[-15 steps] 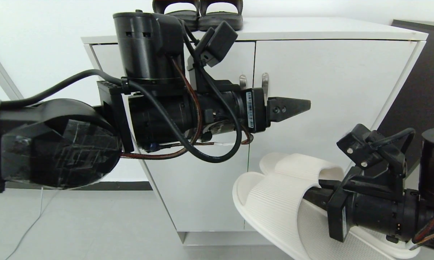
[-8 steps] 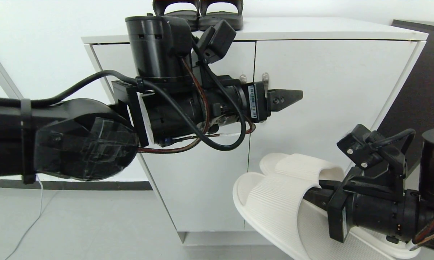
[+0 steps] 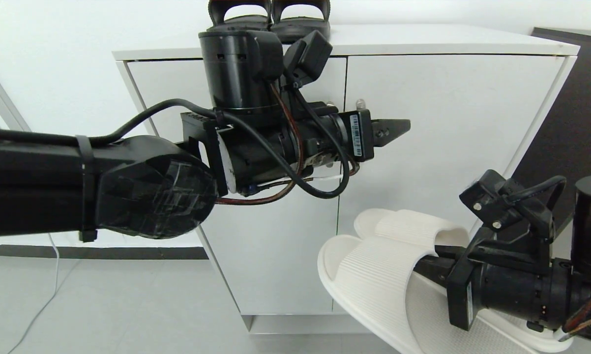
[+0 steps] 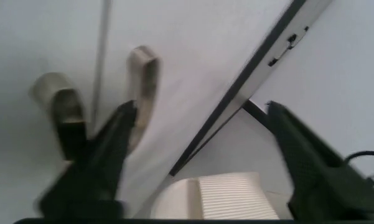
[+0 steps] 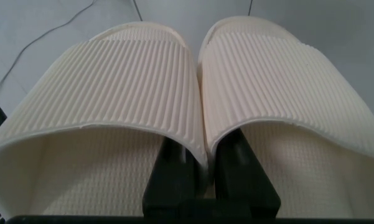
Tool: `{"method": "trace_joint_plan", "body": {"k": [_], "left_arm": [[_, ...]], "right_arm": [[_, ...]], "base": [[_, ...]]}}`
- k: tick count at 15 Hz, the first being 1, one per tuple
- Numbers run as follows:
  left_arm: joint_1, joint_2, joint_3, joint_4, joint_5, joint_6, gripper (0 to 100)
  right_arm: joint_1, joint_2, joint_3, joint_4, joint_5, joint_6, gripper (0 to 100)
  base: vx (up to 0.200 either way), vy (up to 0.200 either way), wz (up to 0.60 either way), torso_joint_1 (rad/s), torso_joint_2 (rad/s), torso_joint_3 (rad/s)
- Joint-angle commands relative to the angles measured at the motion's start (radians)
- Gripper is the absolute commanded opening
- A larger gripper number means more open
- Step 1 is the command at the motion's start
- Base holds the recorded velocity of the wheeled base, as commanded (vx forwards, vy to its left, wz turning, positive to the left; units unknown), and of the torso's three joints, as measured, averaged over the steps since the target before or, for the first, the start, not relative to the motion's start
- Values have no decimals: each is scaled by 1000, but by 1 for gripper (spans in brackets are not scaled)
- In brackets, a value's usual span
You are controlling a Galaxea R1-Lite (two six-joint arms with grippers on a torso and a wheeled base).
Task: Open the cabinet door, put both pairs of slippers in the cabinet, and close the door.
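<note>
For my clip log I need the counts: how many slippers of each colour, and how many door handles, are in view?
White slippers: 2
Dark slippers: 2
Door handles: 2
Total: 6

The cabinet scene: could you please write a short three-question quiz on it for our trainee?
1. True or false: both cabinet doors are shut.
2. The right tool holds: A) the white slippers, B) a towel, C) nothing.
3. Fill in: the dark slippers sit on ____ of the cabinet.
Key: 1 true; 2 A; 3 top.
</note>
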Motion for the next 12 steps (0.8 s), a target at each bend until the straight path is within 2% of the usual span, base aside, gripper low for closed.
{"method": "trace_joint_plan", "body": {"k": [1,4,9,12], "left_arm": [[0,2,4,1,-3,-1,0],[-2,-30,39,3,-11,-7,0],[-23,-157,190,-2,-12,-6,0],[-23,-215,243,-2,-12,-6,0]], "right_arm": [[1,-3,3,0,2,-1,0],[1,-37,23,5,85,-1,0],[1,-69,48,6,151,-4,0],[2,-88,68,9,186,-7,0]], "base": [[0,0,0,0,0,0],[0,0,0,0,0,0],[0,0,0,0,0,0],[0,0,0,0,0,0]]}}
